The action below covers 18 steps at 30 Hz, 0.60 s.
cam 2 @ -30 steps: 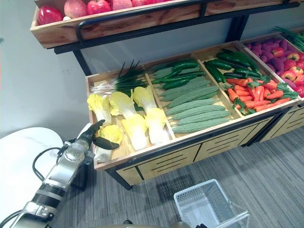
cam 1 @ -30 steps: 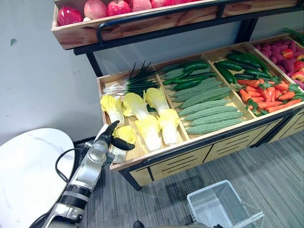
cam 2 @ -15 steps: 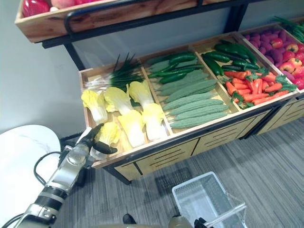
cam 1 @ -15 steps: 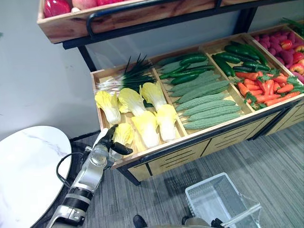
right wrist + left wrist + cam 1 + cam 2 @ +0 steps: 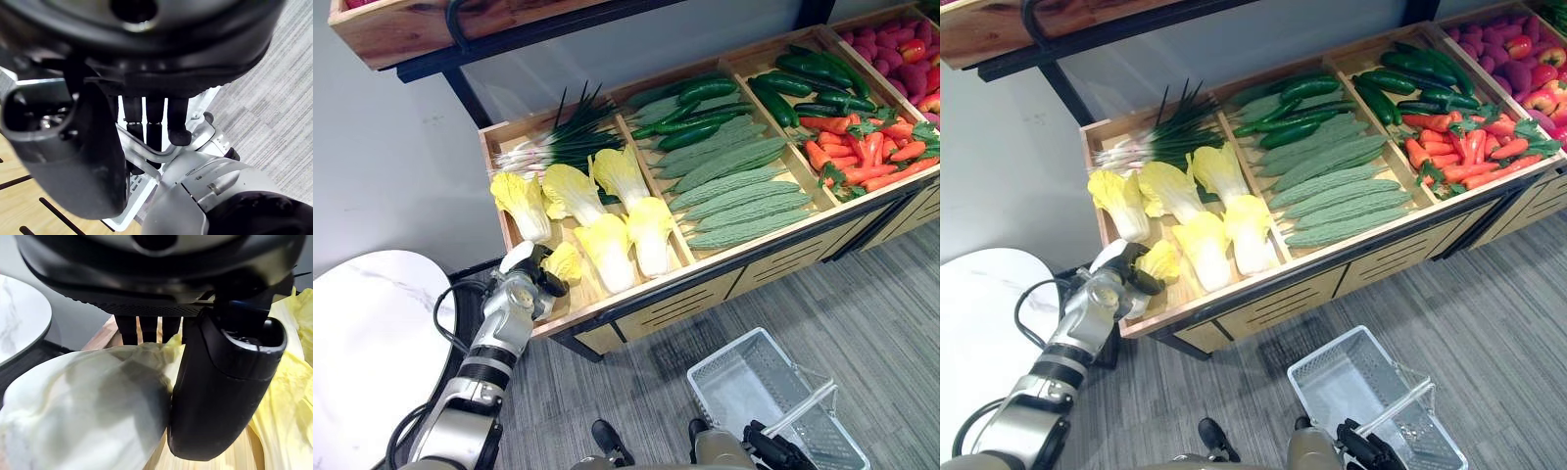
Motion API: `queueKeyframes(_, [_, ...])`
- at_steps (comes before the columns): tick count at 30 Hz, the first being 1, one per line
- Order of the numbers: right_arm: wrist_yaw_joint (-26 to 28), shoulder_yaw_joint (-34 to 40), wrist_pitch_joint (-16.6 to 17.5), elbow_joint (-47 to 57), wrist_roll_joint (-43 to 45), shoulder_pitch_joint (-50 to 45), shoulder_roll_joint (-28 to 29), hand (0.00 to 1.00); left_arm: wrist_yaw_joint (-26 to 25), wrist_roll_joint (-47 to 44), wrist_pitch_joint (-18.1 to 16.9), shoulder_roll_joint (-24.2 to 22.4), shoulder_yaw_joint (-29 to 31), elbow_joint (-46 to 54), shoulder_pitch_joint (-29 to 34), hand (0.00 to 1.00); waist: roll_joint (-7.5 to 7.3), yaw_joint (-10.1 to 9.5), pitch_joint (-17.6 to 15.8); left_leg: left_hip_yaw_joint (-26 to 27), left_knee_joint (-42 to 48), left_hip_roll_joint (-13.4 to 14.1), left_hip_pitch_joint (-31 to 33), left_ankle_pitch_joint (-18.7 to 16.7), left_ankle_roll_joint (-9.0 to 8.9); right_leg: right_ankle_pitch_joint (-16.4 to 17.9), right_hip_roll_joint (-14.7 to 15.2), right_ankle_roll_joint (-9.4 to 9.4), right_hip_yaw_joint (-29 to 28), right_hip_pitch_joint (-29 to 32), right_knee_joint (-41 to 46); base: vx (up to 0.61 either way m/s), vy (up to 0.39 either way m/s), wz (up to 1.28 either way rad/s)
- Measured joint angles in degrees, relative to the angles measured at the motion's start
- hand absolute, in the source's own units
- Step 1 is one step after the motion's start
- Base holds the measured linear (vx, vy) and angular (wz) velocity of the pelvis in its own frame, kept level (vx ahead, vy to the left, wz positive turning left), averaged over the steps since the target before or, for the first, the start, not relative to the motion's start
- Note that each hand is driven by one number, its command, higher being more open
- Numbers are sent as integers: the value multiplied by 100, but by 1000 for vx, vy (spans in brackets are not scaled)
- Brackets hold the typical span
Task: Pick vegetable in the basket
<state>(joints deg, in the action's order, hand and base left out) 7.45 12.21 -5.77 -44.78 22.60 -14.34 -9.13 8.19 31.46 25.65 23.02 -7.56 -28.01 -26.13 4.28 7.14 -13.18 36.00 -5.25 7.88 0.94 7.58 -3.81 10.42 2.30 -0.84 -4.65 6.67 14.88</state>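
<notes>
Slanted wooden shelf (image 5: pixel 680 311), split into compartments by dividers; leftmost compartment: scallions (image 5: pixel 563 147) at the back, napa cabbages (image 5: pixel 607 250) in front; next: green cucumbers (image 5: pixel 690 103) behind, bitter gourds (image 5: pixel 734 201) in front; next: dark cucumbers (image 5: pixel 803 83) behind, carrots (image 5: pixel 867 162) in front; shelf stands on grey carpeted floor (image 5: pixel 891 323); round white marble table (image 5: pixel 362 343) to its left.

A grocery shop's produce section is indicated: a wooden display stand (image 5: pixel 680 305) is divided into compartments where napa cabbages (image 5: pixel 607 250), green onions (image 5: pixel 563 147), bitter gourds (image 5: pixel 734 186), cucumbers (image 5: pixel 690 93) and carrots (image 5: pixel 867 162) are sorted, and a shopping basket (image 5: pixel 724 350) is seen above grey carpet (image 5: pixel 862 294).
</notes>
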Motion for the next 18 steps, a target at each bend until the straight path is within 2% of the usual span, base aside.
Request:
queueKeyframes(7, [-233,-45,-21,-10,37,8,-8,0,-146,-347,35,32,-9,-149,48,0,21,16,-9,36,3,9,-261,-61,-113,9,15,-15,89,-397,-222,60,-41,-1])
queueKeyframes(11, [-431,39,-14,-15,515,18,32,0,-413,-844,-128,44,0,-132,111,0,17,19,-12,-32,3,20,-345,-73,-158,11,20,-17,198,-565,-320,-6,-54,10])
queueKeyframes(14, [-605,512,-6,-22,906,22,131,0,-437,-1342,-244,122,12,-67,186,0,-17,21,-25,-72,0,12,-430,-78,-164,11,39,-16,277,-738,-415,-24,-42,10])
queueKeyframes(16, [-710,1210,19,-22,1148,46,230,0,-426,-1688,-366,204,56,141,358,0,-57,5,6,-81,-25,6,-450,-78,-163,11,42,-17,290,-786,-433,-29,-57,6])
queueKeyframes(18, [-746,1533,27,-20,1265,84,239,0,-419,-1861,-394,231,69,212,413,0,-100,-11,27,-82,-26,3,-450,-78,-163,10,43,-16,289,-794,-434,-19,-45,3])
